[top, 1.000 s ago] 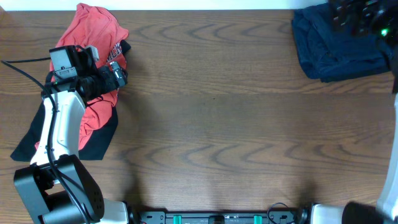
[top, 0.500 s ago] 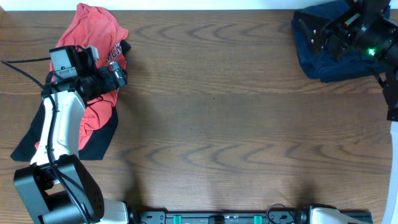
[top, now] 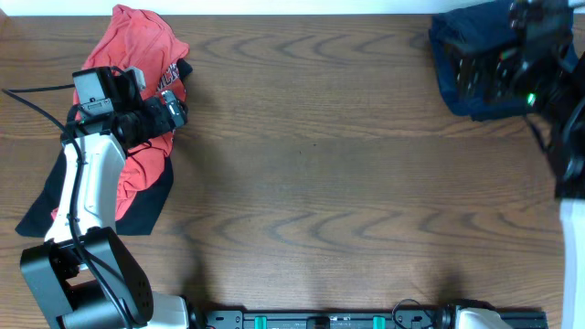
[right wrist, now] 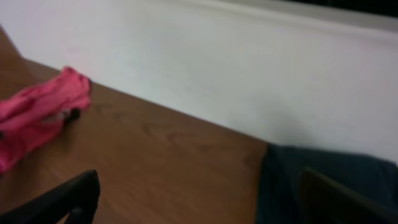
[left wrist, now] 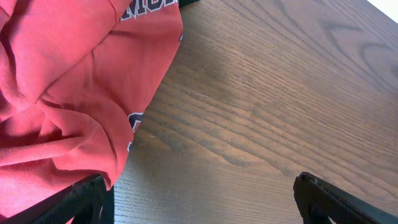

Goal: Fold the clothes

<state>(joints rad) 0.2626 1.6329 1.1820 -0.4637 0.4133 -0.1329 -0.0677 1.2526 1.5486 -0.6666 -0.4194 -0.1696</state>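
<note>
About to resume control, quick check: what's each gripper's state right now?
Left gripper: open, empty, at the red T-shirt edge.
Right gripper: open, empty, near the navy garment.

red lettered tee [left wrist: 56, 81] at L, wood table [left wrist: 280, 93], gripper [left wrist: 202, 198] spread wide

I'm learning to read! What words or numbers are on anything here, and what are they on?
On the shirt: pale block letters, cut off by folds, not readable in the left wrist view.
Same letters from overhead: too small to read.
On the navy clothes: no writing shows.
</note>
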